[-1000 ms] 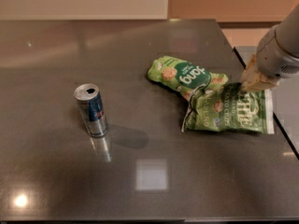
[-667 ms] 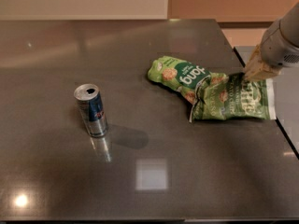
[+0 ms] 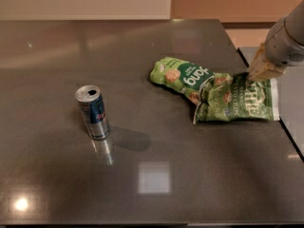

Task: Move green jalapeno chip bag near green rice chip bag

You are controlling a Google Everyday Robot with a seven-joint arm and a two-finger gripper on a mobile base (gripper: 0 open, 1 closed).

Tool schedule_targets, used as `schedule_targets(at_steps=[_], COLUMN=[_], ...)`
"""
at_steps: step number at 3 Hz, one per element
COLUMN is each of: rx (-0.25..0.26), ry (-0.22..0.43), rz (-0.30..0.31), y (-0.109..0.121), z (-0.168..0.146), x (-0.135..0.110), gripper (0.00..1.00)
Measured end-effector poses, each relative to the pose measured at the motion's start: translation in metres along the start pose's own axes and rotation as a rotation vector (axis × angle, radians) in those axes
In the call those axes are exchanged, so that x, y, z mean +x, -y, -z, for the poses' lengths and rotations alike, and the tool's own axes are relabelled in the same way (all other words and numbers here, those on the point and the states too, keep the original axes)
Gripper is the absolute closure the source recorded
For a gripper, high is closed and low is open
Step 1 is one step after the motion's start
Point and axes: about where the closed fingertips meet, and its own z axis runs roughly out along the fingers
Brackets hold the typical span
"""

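Observation:
The green jalapeno chip bag (image 3: 237,101) lies flat at the table's right side, olive-green with white lettering and a white strip on its right edge. Its left end touches and slightly overlaps the green rice chip bag (image 3: 185,75), a puffy bright-green pouch with a dark round logo. My gripper (image 3: 251,75) comes down from the upper right and hovers over the jalapeno bag's far edge, opening.
A blue and silver drink can (image 3: 92,111) stands upright at the left of the dark table (image 3: 152,184). The table's right edge (image 3: 289,132) runs just past the jalapeno bag. A second surface (image 3: 289,87) lies beyond that edge.
The gripper pulled the jalapeno bag a little away from me, then began to open. The rice bag and the can have not moved.

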Motion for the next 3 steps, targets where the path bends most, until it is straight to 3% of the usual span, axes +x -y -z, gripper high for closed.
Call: schedule_targets(at_steps=[1, 2, 3], rx=[0.0, 0.0, 0.0], ry=[0.0, 0.0, 0.0], rz=[0.001, 0.002, 0.002], y=[-0.0004, -0.0007, -0.0007], z=[0.0, 0.0, 0.0], x=[-0.0006, -0.0013, -0.0013], gripper=[0.13, 0.0, 0.0])
